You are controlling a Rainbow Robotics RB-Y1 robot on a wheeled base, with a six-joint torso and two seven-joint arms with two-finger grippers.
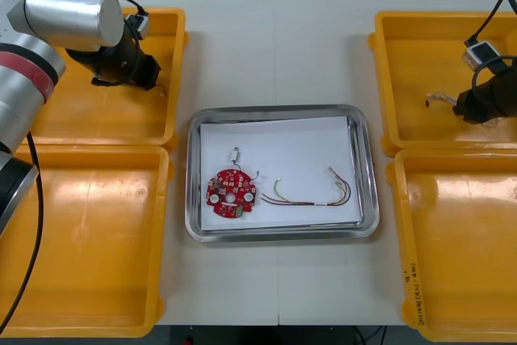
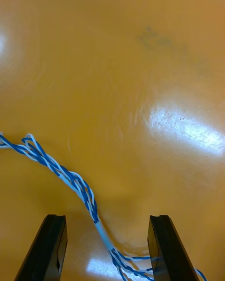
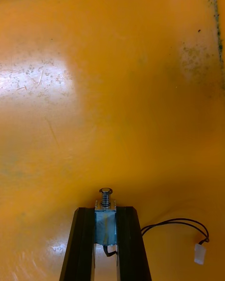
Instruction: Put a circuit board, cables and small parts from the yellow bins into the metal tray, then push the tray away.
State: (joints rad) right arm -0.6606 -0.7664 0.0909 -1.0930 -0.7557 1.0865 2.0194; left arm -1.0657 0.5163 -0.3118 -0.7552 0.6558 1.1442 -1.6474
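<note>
Loading step, partly done. Metal tray (image 1: 283, 234) at centre of the surface holds the red circuit board (image 1: 231, 194), 1 loose small metal part (image 1: 235, 153) and a red and yellow cable (image 1: 311, 192).

Left end effector (image 3: 106, 211), over far left yellow bin (image 1: 161, 14), is clamped on a small metal part (image 3: 106, 222); its black lead trails.

Right end effector (image 2: 107, 218), low in far right yellow bin (image 1: 420, 15), is wide, straddling the twisted blue and white cable (image 2: 70, 178).

Next, likely: left lifts and carries to the tray; right closes squarely on the cable.
</note>
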